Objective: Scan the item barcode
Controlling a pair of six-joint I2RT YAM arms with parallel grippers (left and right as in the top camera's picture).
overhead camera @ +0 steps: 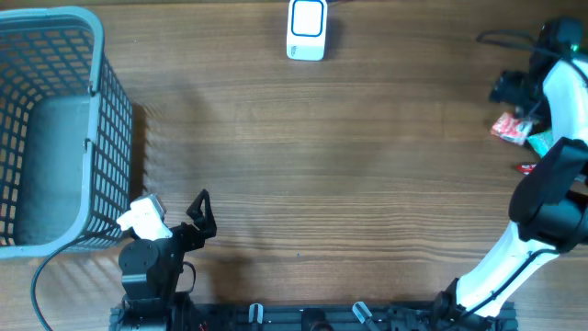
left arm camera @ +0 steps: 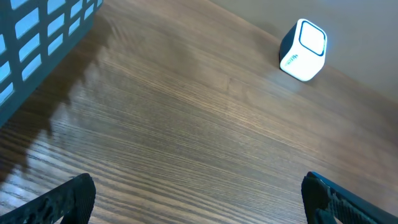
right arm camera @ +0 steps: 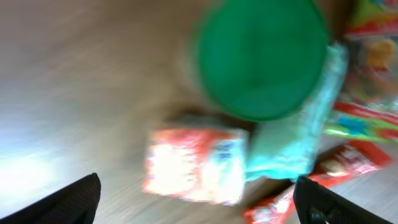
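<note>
The red-and-white packet (right arm camera: 194,165) lies flat at the table's (overhead camera: 367,184) right edge, well apart from the scanner (overhead camera: 307,29) at the far middle. A teal packet (right arm camera: 298,137) touches its side, with a green round thing (right arm camera: 261,59) and red wrappers (right arm camera: 348,162) close by. The packet's long axis runs across the right wrist view; blur hides any barcode. The right gripper (right arm camera: 199,208) hovers above it, jaws wide and empty. The left gripper (left arm camera: 199,205), also spread, sits beside the grey basket (overhead camera: 55,129).

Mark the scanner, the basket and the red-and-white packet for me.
scanner (overhead camera: 307,28): overhead view, its white top face.
basket (overhead camera: 115,138): overhead view, its right mesh wall.
red-and-white packet (right arm camera: 193,165): right wrist view, the middle of its wrapper.
</note>
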